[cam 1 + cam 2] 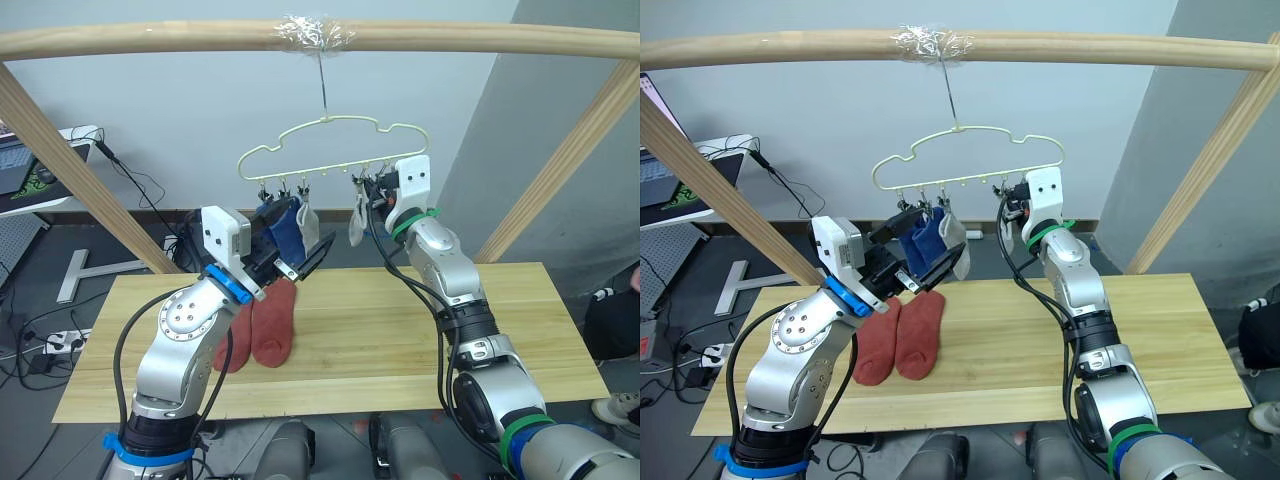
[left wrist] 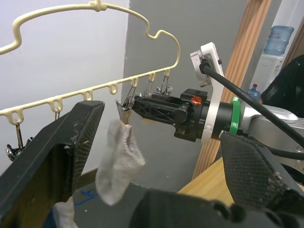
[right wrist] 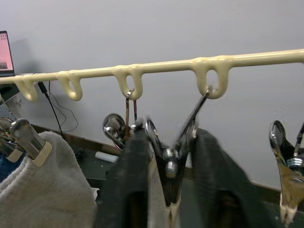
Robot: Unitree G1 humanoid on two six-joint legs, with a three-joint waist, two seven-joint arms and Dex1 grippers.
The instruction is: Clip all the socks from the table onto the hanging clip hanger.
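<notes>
The two rust-red knit socks (image 1: pixel 262 330) lay on the light wooden plank table (image 1: pixel 400 330), their tops hidden behind the left gripper (image 1: pixel 296 262), whose black fingers stood wide apart, holding nothing. On the pale-yellow wire clip hanger (image 1: pixel 335 140) hung blue and grey socks. The right gripper (image 3: pixel 164 185) pinched a metal clip (image 3: pixel 168 161) holding a light grey sock (image 1: pixel 357 222).

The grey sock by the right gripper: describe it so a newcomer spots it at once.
Find the wooden pole overhead, then the pale-yellow clip hanger hooked under it. The grey sock dangles from a clip toward the bar's right end, at the right gripper. It hangs alone, while the other socks bunch further left.
</notes>
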